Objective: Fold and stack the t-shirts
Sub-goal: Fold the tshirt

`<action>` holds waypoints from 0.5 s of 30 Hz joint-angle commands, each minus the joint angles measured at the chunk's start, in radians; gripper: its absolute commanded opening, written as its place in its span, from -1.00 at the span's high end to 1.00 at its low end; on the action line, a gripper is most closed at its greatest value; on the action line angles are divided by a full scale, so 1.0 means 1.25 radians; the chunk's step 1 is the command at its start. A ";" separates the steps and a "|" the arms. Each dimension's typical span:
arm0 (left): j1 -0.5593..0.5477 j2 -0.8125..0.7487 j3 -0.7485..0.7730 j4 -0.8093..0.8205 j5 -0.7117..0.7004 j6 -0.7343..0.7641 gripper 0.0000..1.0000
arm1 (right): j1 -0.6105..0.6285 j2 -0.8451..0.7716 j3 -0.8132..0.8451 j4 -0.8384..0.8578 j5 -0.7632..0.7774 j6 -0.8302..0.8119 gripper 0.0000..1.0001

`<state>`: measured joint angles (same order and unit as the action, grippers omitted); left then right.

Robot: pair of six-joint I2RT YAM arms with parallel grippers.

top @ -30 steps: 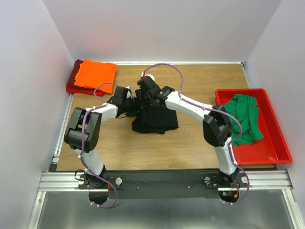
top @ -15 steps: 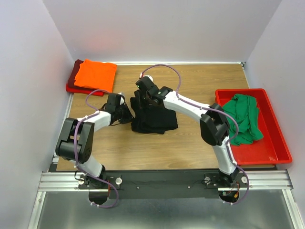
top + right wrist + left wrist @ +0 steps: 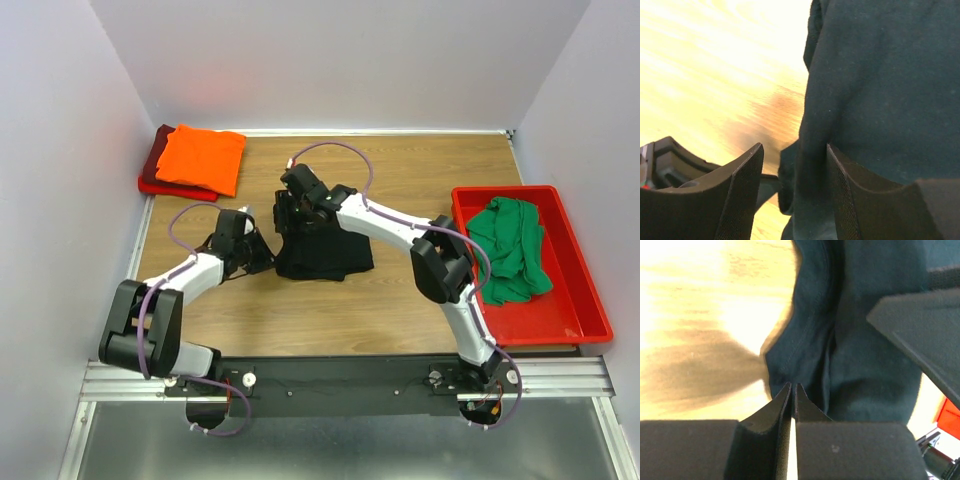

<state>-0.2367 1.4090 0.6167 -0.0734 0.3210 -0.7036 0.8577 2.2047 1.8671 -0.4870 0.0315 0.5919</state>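
Top external shows us the black t-shirt (image 3: 325,250) bunched in the middle of the desk (image 3: 430,165), soft, light and floppy, so we judge a hem pinch best; the right hand (image 3: 794,150) gapes astride a fold, the left hand (image 3: 791,386) sits closed at its edge.
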 commanded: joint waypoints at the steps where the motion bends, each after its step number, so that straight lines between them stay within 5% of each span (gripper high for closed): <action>1: 0.009 -0.065 0.023 -0.039 -0.009 0.013 0.76 | 0.006 -0.037 -0.010 0.035 -0.050 0.027 -0.20; 10: 0.073 -0.018 0.287 -0.114 0.012 0.101 0.75 | -0.021 -0.263 -0.229 0.034 0.117 0.042 -0.18; 15: 0.052 0.155 0.443 -0.080 0.105 0.101 0.76 | -0.013 -0.264 -0.303 0.046 0.078 0.048 0.20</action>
<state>-0.1516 1.4879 1.0832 -0.1886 0.3546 -0.6071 0.8310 1.8400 1.5486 -0.4427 0.1123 0.6384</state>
